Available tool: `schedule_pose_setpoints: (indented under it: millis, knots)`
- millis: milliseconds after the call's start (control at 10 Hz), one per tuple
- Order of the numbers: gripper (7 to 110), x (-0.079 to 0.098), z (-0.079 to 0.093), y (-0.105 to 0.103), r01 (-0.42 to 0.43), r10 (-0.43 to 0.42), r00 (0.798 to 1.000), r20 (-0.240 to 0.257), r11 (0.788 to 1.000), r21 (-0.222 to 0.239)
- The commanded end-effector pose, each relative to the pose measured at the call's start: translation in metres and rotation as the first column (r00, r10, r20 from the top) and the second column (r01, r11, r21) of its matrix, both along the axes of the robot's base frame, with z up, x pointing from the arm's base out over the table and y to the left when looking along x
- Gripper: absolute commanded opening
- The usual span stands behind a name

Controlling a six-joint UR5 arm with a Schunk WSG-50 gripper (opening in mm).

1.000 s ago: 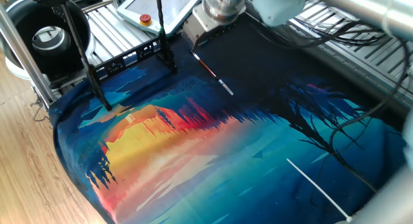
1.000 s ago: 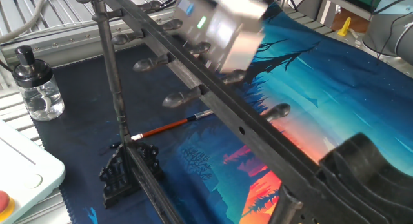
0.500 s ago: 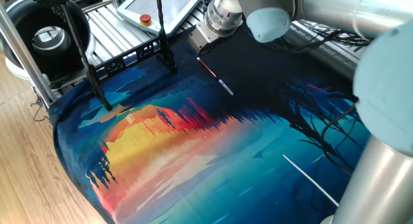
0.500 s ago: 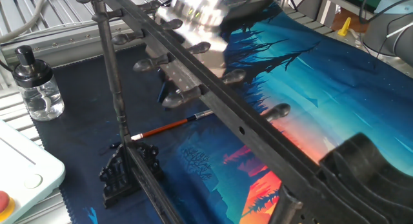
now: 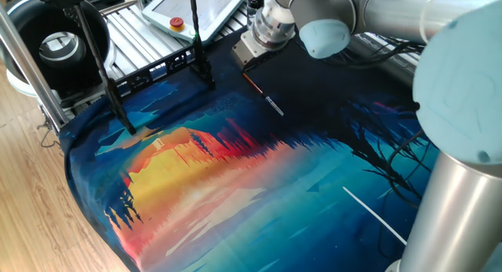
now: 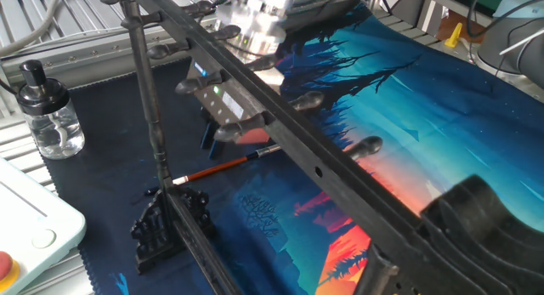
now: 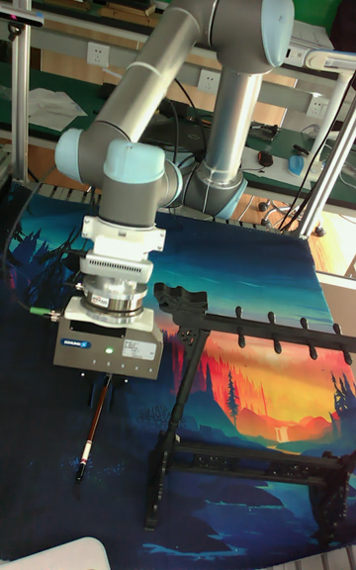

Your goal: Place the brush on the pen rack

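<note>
Gripper (image 6: pixel 223 135) lowered since earlier frame, now hovering just above brush (image 6: pixel 223 168); jaw opening cannot be told. Brush flat on mat, directly beneath, ungrasped. Pen rack (image 5: pixel 149 71) beside. Step: approach. Next: descend, straddle shaft, close.

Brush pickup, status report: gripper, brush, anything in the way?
Gripper low over the brush, fingers' state unclear. Brush flat on the mat, not lifted. Pen rack stands alongside, apart from the brush; nothing lying on it.

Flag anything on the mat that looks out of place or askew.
Only the brush stands out: it lies flat and slanted on the mat, off the pen rack. The gripper hovers over its shaft. Nothing spilled or damaged.
</note>
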State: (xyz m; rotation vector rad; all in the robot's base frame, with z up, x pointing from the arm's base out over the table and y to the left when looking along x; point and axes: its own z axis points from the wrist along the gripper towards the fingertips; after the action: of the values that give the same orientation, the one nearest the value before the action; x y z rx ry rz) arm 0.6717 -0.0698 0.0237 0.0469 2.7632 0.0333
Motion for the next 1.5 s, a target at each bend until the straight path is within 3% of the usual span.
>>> schedule_pose_setpoints:
  millis: [0,500,900,1400]
  knots:
    - [22,0.004,-0.021,0.001,0.025,-0.025,1.0,-0.01,1.0,0.011]
    - [22,0.001,-0.026,-0.006,0.048,-0.048,0.999,-0.016,0.999,0.003]
    - [22,0.011,-0.023,-0.007,0.044,-0.046,0.997,0.068,0.999,0.032]
    - [22,0.0,-0.036,-0.003,0.041,-0.042,0.997,0.062,0.999,0.01]
